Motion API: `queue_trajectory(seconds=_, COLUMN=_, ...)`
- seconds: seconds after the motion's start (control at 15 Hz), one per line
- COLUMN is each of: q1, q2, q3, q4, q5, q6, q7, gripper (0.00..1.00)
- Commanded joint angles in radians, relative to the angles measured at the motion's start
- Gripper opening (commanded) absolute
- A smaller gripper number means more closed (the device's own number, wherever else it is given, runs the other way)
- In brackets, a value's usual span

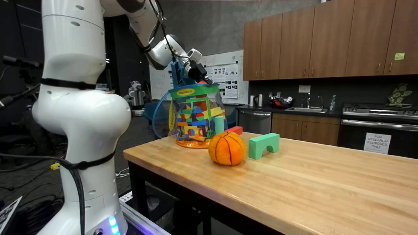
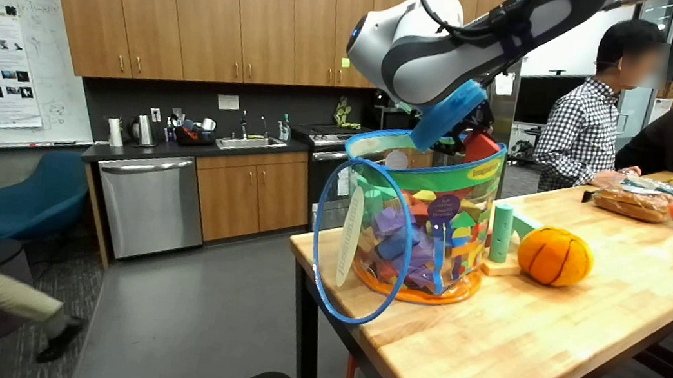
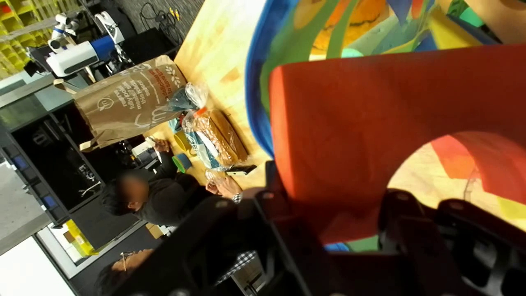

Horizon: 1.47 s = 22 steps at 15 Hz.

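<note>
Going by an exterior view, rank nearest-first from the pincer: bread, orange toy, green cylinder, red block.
1. Red block: held in the pincer.
2. Green cylinder: upright beside the clear tub.
3. Orange toy: picture-right of the cylinder.
4. Bread: farther along the table.

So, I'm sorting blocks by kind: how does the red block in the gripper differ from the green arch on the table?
Colour: the red block is a warm orange-red, the green arch a cool mint. State: the red block is held by the gripper at the mouth of the bag; the green arch stands on the table, cutout facing down. Both have a curved cutout.
</note>
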Motion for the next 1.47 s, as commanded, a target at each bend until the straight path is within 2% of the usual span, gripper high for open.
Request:
queue_trajectory(seconds=0.0, q1=0.01, q2=-0.095, q3=0.013, q4=-0.03, q5=-0.019, q6=-0.056, q7=-0.088, gripper=0.19)
queue_trajectory(seconds=0.4, q1=0.008, q2=-0.239, q3=0.041, q4=-0.026, q5=-0.092, q6=-0.16, q7=-0.202, gripper=0.19)
queue_trajectory(seconds=0.87, q1=-0.015, q2=-0.335, q3=0.044, q4=-0.022, q5=-0.113, q6=-0.212, q7=-0.082, gripper=0.19)
queue_trajectory(seconds=1.0, q1=-0.029, q2=-0.34, q3=0.035, q4=-0.019, q5=-0.107, q6=-0.237, q7=-0.054, gripper=0.19)
queue_trajectory(seconds=1.4, q1=-0.104, q2=-0.331, q3=-0.055, q4=-0.039, q5=-0.098, q6=-0.222, q7=-0.077, gripper=0.19)
